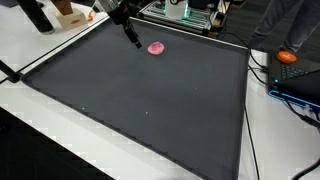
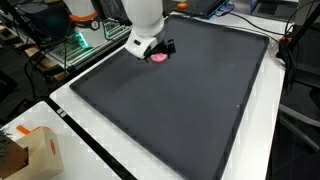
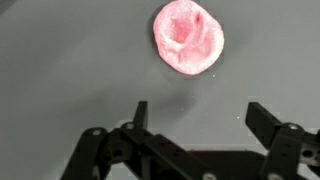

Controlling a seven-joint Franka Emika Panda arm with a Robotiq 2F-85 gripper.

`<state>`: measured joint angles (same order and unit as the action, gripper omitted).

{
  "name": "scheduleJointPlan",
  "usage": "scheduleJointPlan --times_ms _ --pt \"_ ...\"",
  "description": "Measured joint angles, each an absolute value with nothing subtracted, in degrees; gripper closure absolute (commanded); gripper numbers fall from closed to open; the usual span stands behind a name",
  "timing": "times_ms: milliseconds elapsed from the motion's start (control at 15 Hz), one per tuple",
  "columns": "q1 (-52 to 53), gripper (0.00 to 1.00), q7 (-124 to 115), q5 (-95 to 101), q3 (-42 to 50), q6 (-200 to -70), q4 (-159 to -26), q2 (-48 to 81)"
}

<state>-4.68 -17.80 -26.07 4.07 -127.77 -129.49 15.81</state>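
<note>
Gripper point(image 3: 197, 112) jaws wide open, holding nothing, hovering over the black mat point(image 1: 150, 115). The pink object point(image 3: 187, 37) sits on the mat just ahead of the fingertips, not touching them. In both exterior views it's near the mat's far edge, right beside the gripper.

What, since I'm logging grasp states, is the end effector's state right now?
End effector: open, holding nothing; the pink object lies on the dark mat just beyond it, untouched.
</note>
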Motion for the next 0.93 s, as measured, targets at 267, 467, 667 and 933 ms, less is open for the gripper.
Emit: scheduleJointPlan --times_ms 267,467,667,933 --pt "-4.92 0.0 -23.02 -31.75 4.81 -131.32 -134.7 14.15" --pt "-5.28 0.0 -25.76 -35.87 5.25 -132.69 -138.24 12.78" --pt "-5.47 0.0 -25.97 -39.93 5.45 -133.94 -141.26 11.36" --pt "-5.39 0.0 -25.88 -44.02 5.44 -136.17 -144.27 9.71"
